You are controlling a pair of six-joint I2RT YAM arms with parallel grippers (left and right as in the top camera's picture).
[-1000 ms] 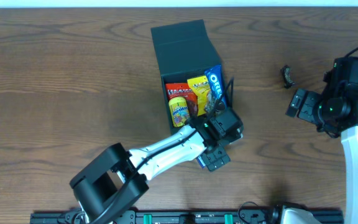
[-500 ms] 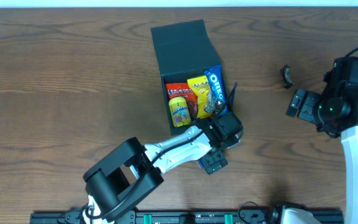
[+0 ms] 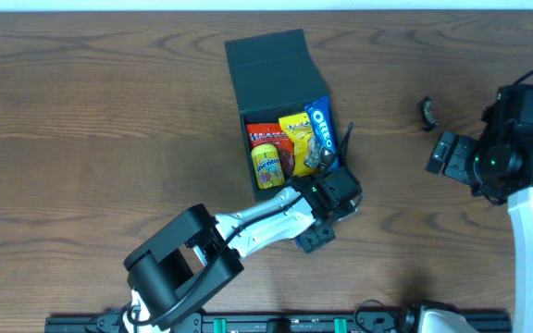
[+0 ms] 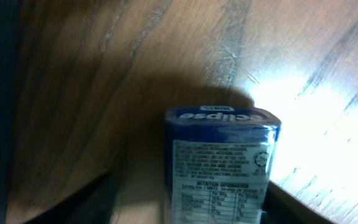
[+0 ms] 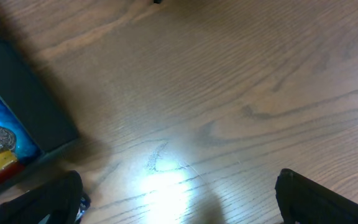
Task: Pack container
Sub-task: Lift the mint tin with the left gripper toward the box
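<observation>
The container (image 3: 268,67) is a dark box lying open in the middle of the table, also seen in the right wrist view (image 5: 27,106). It holds an Oreo pack (image 3: 320,129), a yellow tube (image 3: 266,166) and red and yellow packets. Just beyond its open end my left gripper (image 3: 315,236) is down at the table. In the left wrist view a blue Eclipse pack (image 4: 219,162) lies between the left gripper's (image 4: 188,190) fingers. The right finger is at the pack's edge and the left finger stands apart. My right gripper (image 3: 444,153) hangs open and empty at the far right.
A small black object (image 3: 426,111) lies on the wood to the right of the container, near the right arm. The left gripper's thin dark cable (image 3: 344,139) sticks out beside the Oreo pack. Bare wooden table (image 5: 229,93) lies under the right gripper (image 5: 179,208).
The left arm has swung its elbow to the right and its gripper has settled over the blue pack. Its fingers have drawn closer together. The right arm has not moved.
</observation>
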